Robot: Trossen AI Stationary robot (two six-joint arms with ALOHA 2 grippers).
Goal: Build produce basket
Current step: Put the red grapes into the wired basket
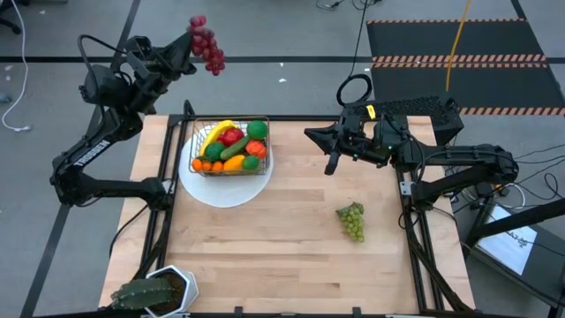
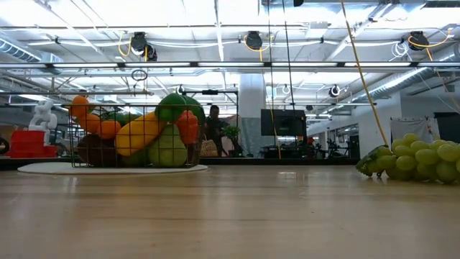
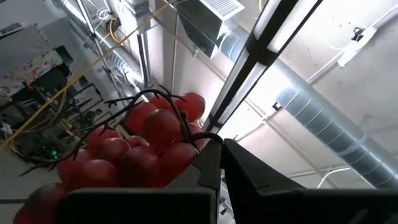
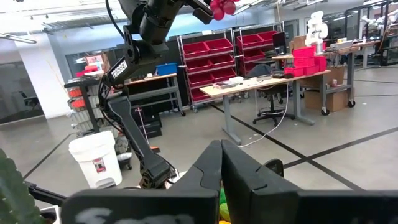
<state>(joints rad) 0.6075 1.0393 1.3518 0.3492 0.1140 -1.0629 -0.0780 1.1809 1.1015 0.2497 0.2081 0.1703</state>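
The wire basket [image 1: 231, 148] stands on a round white plate [image 1: 225, 187] at the table's far left, filled with produce: banana, apples, lime, oranges. In the low view the basket [image 2: 136, 137] shows heaped with fruit. My left gripper [image 1: 187, 40] is raised high beyond the table's far left corner, shut on a bunch of red grapes [image 1: 207, 46]. A bunch of green grapes [image 1: 352, 220] lies on its side on the table's right part. My right gripper [image 1: 333, 165] hovers shut over the table's far right, holding nothing. My left gripper holds the red grape bunch by its dark stem [image 3: 202, 137], pinched between the two shut fingers. The bunch [image 3: 137, 152] sits beside and past the fingertips, lifted clear, far above the table. The fingers slant upward.
A spiky green potted plant [image 1: 150, 291] stands at the table's near left corner. Black frame rails run along the table's left and right edges. The middle of the wooden table between the plate and the green grapes is bare.
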